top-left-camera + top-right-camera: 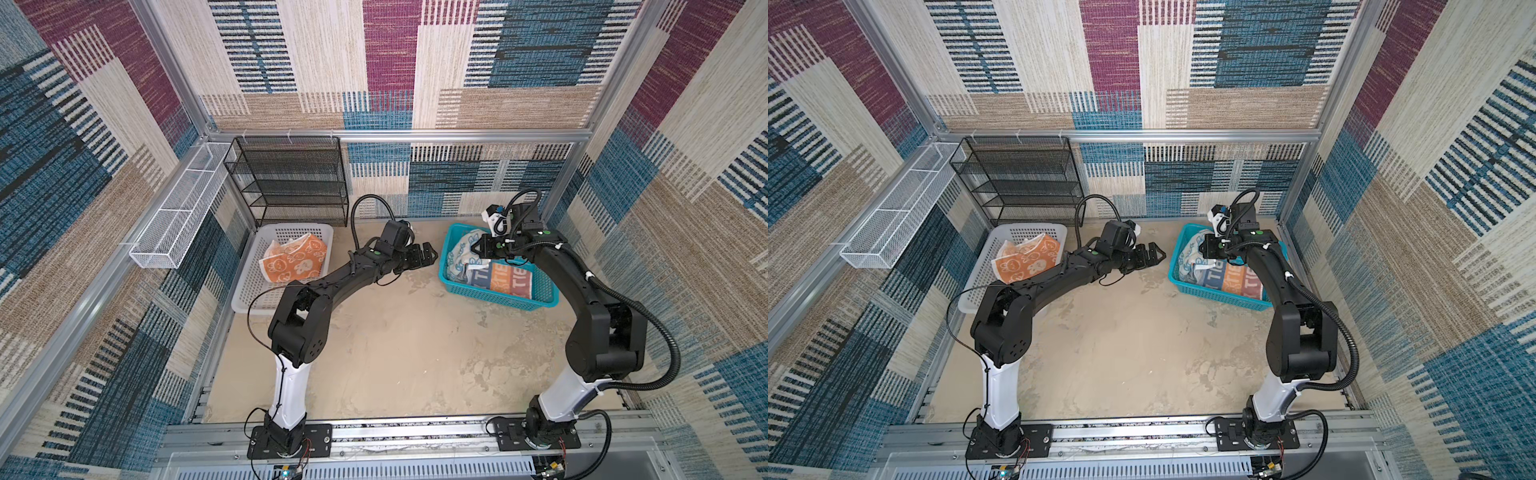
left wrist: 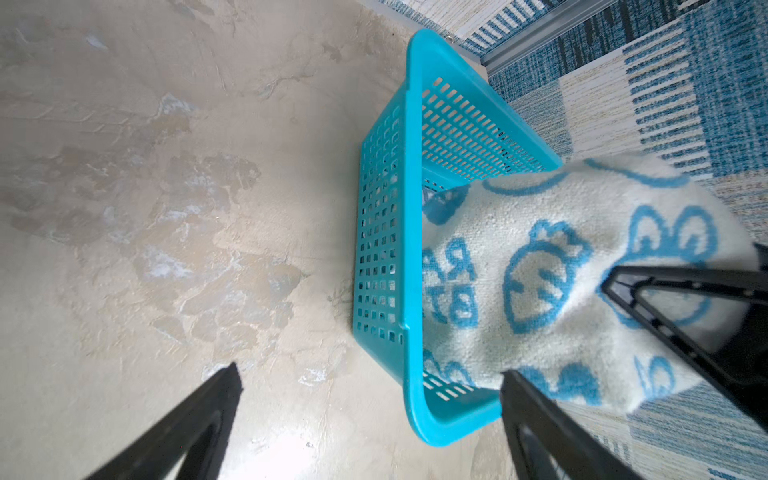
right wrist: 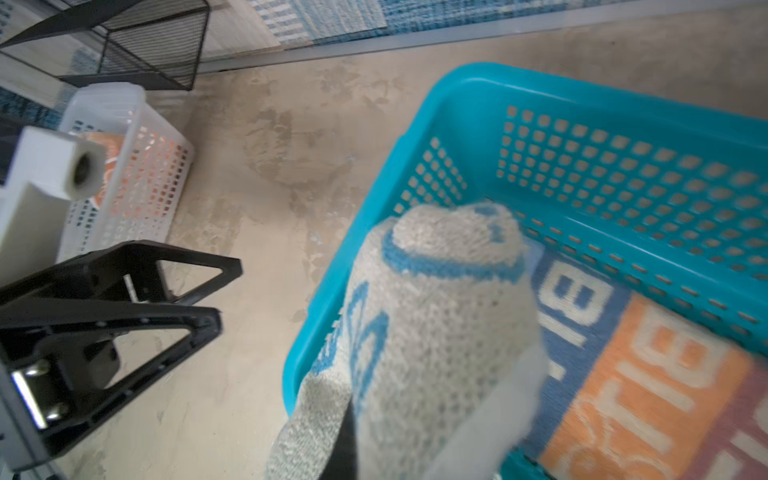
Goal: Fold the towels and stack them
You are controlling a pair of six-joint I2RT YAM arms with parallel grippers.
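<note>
Only the orange towel [image 1: 291,261] looks done; my right hand [image 1: 477,249] pinches the rabbit towel [image 2: 540,270], left hand [image 1: 430,253] wide open, empty.

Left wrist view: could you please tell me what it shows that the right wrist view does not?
Only the left wrist view shows the carrot print on the rabbit towel. Only the right wrist view shows the white basket, the orange towel in it, the black rack and the lettered towel. Both show the teal basket and the rabbit towel.
</note>
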